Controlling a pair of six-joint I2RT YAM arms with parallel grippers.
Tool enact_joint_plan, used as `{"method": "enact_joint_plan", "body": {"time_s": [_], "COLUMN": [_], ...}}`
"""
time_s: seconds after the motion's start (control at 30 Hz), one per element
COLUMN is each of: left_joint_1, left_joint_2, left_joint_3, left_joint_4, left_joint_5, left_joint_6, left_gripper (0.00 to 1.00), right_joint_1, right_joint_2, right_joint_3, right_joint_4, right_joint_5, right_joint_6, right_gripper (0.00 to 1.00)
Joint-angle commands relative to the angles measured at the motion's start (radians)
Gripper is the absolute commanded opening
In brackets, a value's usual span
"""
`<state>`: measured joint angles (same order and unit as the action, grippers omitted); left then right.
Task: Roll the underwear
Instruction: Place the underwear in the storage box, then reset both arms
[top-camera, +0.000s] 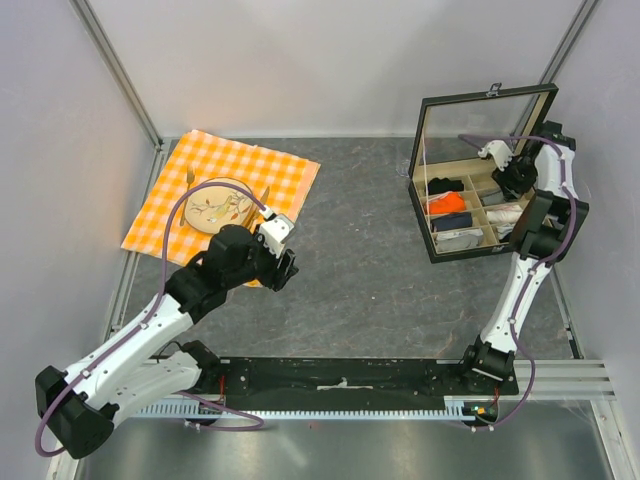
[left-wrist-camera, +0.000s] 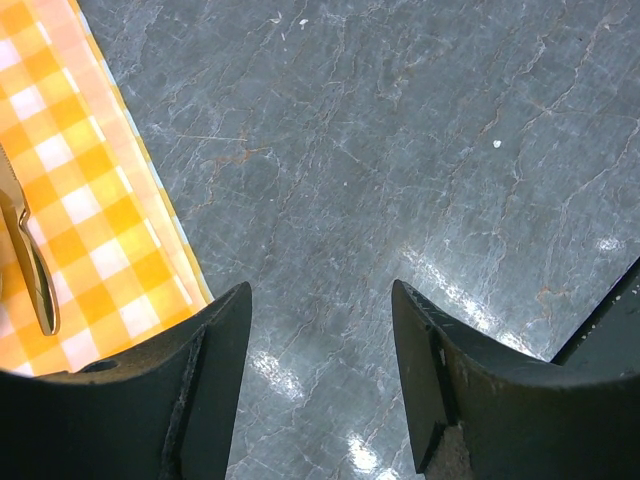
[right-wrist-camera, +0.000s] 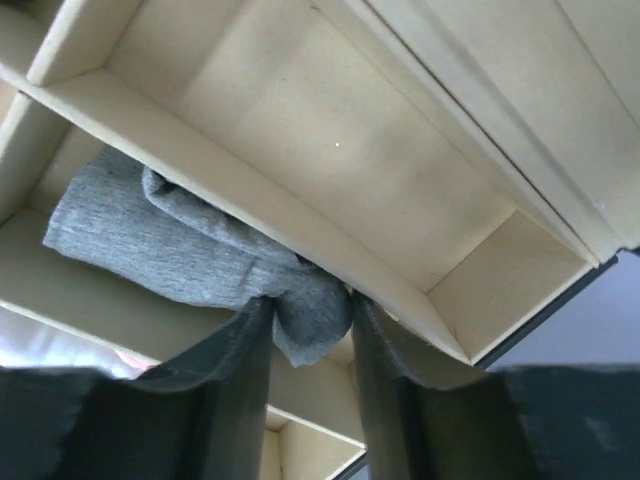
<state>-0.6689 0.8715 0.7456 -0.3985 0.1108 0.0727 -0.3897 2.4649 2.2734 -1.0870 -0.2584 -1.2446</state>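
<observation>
The grey underwear (right-wrist-camera: 170, 240) is seen lying bunched in one compartment of the cream-lined box (right-wrist-camera: 300, 130), its end between the fingers of the right gripper (right-wrist-camera: 312, 305). Whether it is gripped cannot be told. The left gripper (left-wrist-camera: 320, 295) is held open over the table (left-wrist-camera: 400, 150), beside the checked cloth (left-wrist-camera: 90, 200).

One box (top-camera: 470, 255), one plate (top-camera: 200, 215), one checked cloth (top-camera: 265, 165)

Plate (top-camera: 205, 189) on orange-white checked cloth (top-camera: 245, 160), left; open divided box (top-camera: 420, 215), right, small garments (top-camera: 445, 205) inside.
</observation>
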Motion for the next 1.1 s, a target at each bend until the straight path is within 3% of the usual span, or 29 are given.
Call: {"method": "enact_joint_plan", "body": {"time_s": [0.0,0.2,0.37,0.5,0.53,0.63,0.73,0.77,0.97,1.07], "left_joint_1": [0.002,0.002,0.002,0.005,0.011,0.028,0.031,0.031,0.031,0.031], "left_joint_2": [-0.022,-0.066,-0.109,-0.161,-0.178,-0.216,-0.216,-0.215,-0.229,-0.258], "left_joint_3": [0.0,-0.005,-0.008,0.004,0.017,0.078,0.177,0.202,0.359,0.402], "left_joint_4": [0.013,0.024,0.043,0.062,0.063,0.024,-0.054,-0.077,-0.226,-0.272], "left_joint_5": [0.001,0.021,0.015,-0.078,-0.092,-0.108,-0.106,-0.106,-0.106,-0.129], "left_joint_6": [0.044,0.03,0.007,-0.073,-0.105,-0.158,-0.182,-0.188,-0.192,-0.186], "left_gripper": [0.64,0.64,0.68,0.9,0.99,0.99,0.99,0.99,0.99,0.99], "right_joint_1": [-0.003,-0.003,-0.003,-0.003,-0.005,-0.021,-0.037,-0.037,-0.038,-0.037], "right_joint_2": [-0.085,-0.239,-0.381,-0.585,-0.625,-0.797,-0.963,-1.001,-1.24,-1.296], "right_joint_3": [-0.017,-0.02,-0.095,-0.202,-0.227,-0.357,-0.498,-0.575,-0.753,-0.767], "right_joint_4": [0.094,0.121,0.099,0.113,0.121,0.209,0.349,0.433,0.598,0.575], "right_joint_5": [0.007,-0.024,-0.117,-0.212,-0.258,-0.326,-0.401,-0.404,-0.291,-0.194], "right_joint_6": [0.06,0.16,0.206,0.31,0.371,0.565,0.729,0.854,1.241,1.278], "right_gripper": [0.51,0.68,0.76,0.81,0.85,0.98,0.98,0.98,0.98,0.98]}}
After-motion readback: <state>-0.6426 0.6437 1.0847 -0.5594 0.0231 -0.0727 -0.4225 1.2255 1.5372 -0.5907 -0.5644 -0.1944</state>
